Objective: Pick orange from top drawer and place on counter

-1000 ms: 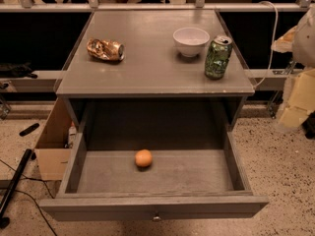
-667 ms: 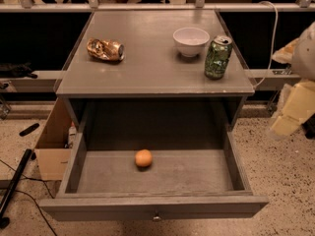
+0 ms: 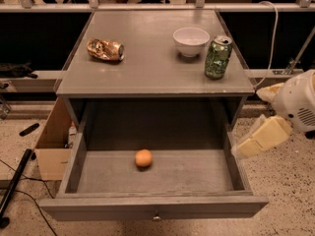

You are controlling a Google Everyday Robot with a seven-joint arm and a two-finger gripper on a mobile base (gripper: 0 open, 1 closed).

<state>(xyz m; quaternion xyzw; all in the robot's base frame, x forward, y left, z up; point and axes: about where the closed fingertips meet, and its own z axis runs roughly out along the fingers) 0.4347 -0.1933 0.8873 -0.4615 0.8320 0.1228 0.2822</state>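
The orange (image 3: 143, 158) lies on the floor of the open top drawer (image 3: 152, 205), a little left of its middle. The drawer is pulled fully out below the grey counter (image 3: 147, 63). My gripper (image 3: 250, 124) is at the right edge of the view, outside the drawer's right wall and well right of the orange. Its two cream fingers (image 3: 263, 136) stand apart, open and empty.
On the counter stand a white bowl (image 3: 191, 41), a green can (image 3: 218, 57) at the right and a crushed gold-brown can (image 3: 105, 49) at the left. A cardboard box (image 3: 51, 151) stands on the floor left of the cabinet, with cables nearby.
My gripper has come down and to the left, closer to the drawer's right side. The orange and the things on the counter have not moved.
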